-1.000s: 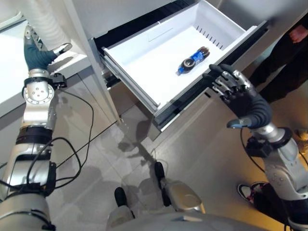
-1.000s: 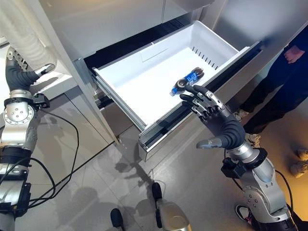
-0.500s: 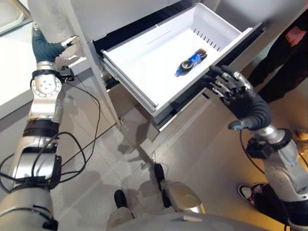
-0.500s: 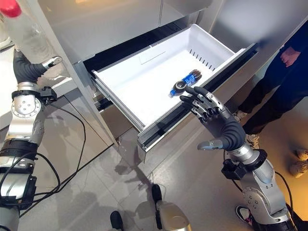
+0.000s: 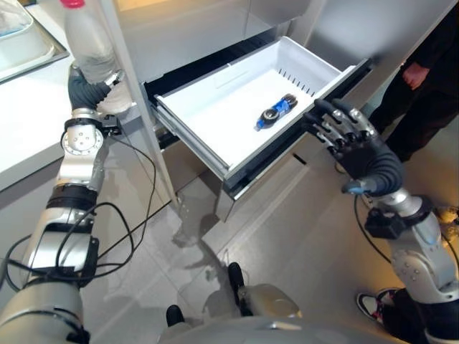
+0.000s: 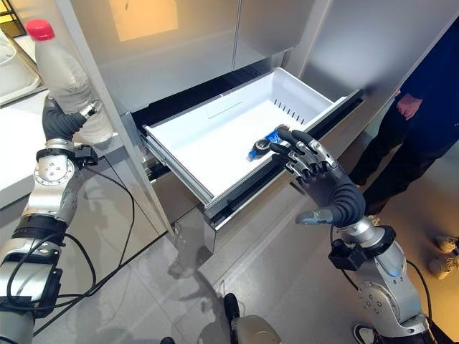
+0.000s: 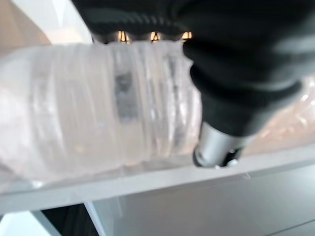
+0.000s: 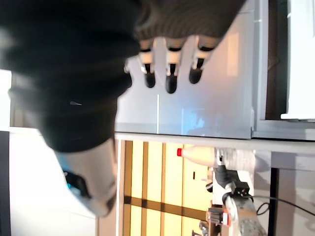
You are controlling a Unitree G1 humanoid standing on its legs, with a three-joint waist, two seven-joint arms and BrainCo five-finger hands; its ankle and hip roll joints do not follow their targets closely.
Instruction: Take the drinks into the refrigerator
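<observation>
The left hand [image 6: 61,118] is raised beside the refrigerator [image 6: 179,50], its fingers curled round the lower body of a clear ribbed bottle with a red cap [image 6: 66,72]; the bottle stands upright in the grip, cap uppermost, over the edge of the white bench [image 5: 29,122]. In the left wrist view the same bottle [image 7: 98,123] lies across the hand, with the thumb wrapped over its ribbed wall. The refrigerator drawer [image 5: 215,140] is pulled fully out, a white tub with a slotted far wall. 1 small dark bottle with a blue label [image 5: 276,111] lies on its side on the drawer floor, towards the front right part of the tub, apart from the walls. The right hand [image 5: 358,147] is held at the drawer's front right corner, palm turned towards the drawer front, fingers [image 5: 331,123] straight and spread, thumb out to the side, holding nothing; I cannot tell whether the fingertips touch the drawer front. The right wrist view shows the fingers [image 8: 170,73] extended in a row. A person in dark clothing [image 6: 416,122] stands to the right of the drawer, 1 hand hanging at the side.
</observation>
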